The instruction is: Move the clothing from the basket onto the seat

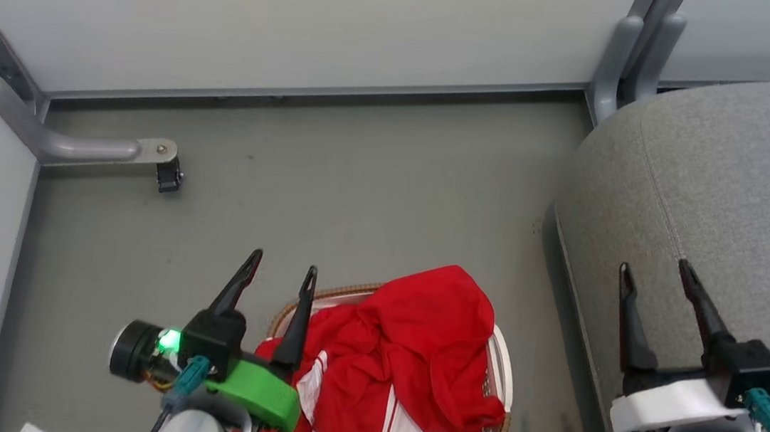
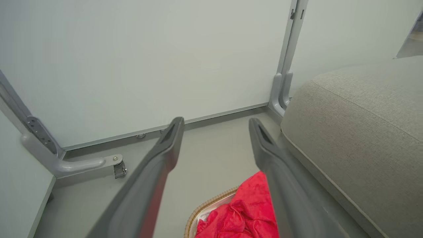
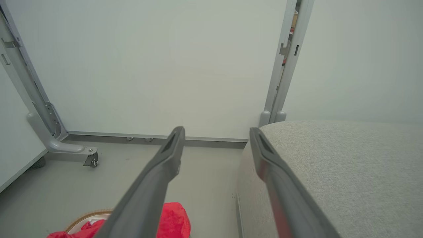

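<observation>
The red clothing [image 1: 405,361] with white panels and striped trim is heaped in the basket [image 1: 503,371], a white perforated tub with a brown woven rim, on the floor at the bottom middle of the head view. My left gripper [image 1: 283,270] hangs open above the basket's left rim, nothing between its fingers. My right gripper [image 1: 657,270] is open over the grey seat [image 1: 752,197] on the right. In the left wrist view the clothing [image 2: 246,211] and basket rim [image 2: 206,203] lie below the open left gripper [image 2: 214,124]. The right wrist view shows the open right gripper [image 3: 216,131], the seat [image 3: 347,158] and clothing [image 3: 173,219].
Pale partition walls [image 1: 292,13] close off the back and left. A grey foot with a castor [image 1: 165,164] juts onto the floor at left; another upright post [image 1: 626,62] stands by the seat's far corner. Bare grey floor [image 1: 359,185] lies beyond the basket.
</observation>
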